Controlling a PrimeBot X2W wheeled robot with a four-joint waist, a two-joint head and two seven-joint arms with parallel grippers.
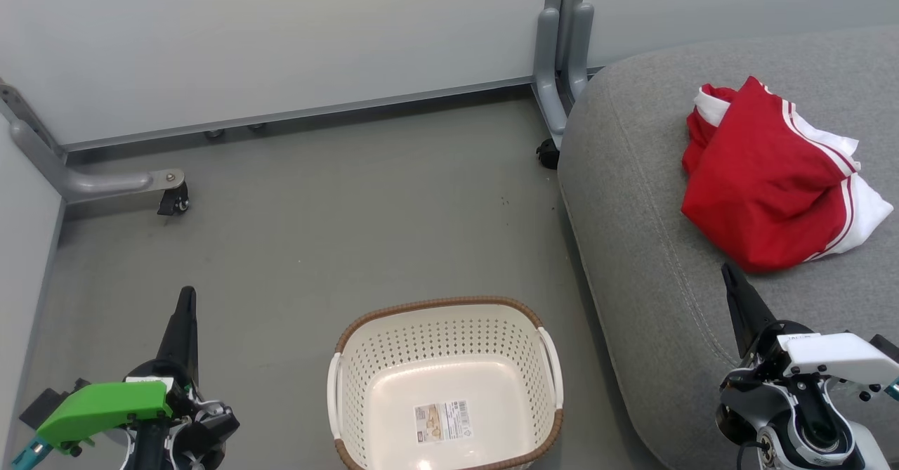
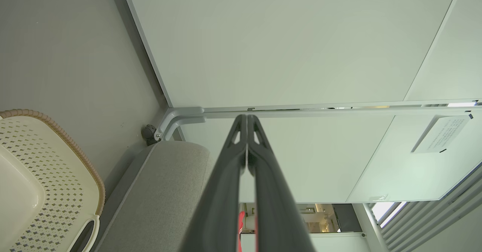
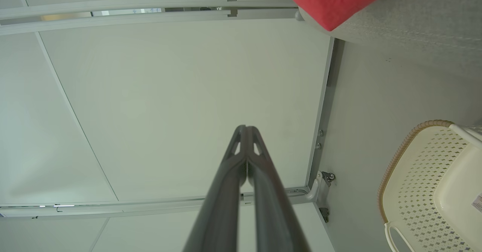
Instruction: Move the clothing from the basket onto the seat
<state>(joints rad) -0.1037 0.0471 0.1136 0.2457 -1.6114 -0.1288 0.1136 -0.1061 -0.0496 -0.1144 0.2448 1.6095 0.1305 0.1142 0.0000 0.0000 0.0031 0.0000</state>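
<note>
A: Quick check: where's the clothing (image 1: pixel 762 189)?
B: On the seat (image 1: pixel 653 259), a red-and-white heap toward the far side, well in from the seat's left edge. We can't tell if it's one piece or two bunched together.
A: And the basket (image 1: pixel 439 347)?
B: On the floor (image 1: pixel 316 231), just beside the seat's near-left corner. We see a bare bottom w/ just the label (image 1: pixel 442 421) inside, no fabric. The near wall is cut off by the frame, so we can't vouch for that strip.
A: Grippers?
B: The left gripper (image 1: pixel 187 300) is closed tight w/ nothing in it, over the floor left of the basket. The right gripper (image 1: pixel 730 277) is also closed & empty, its tip near the heap's near edge, apparently not touching.
A: So the move looks done, imo.
B: Agreed, as a judgement. What remains for us is finishing clean: confirm the basket's hidden strip is empty, then take the right arm away.
A: Risk?
B: That closed tip sits close to the fabric. If we sweep sideways we may hook a fold & drag the heap toward the seat's edge. We'd better lift straight up first, then retreat over the seat's near edge.
A: Anything hanging off?
B: Not as far as we see; the heap lies on the cushion. No re-grip needed, we think.
</note>
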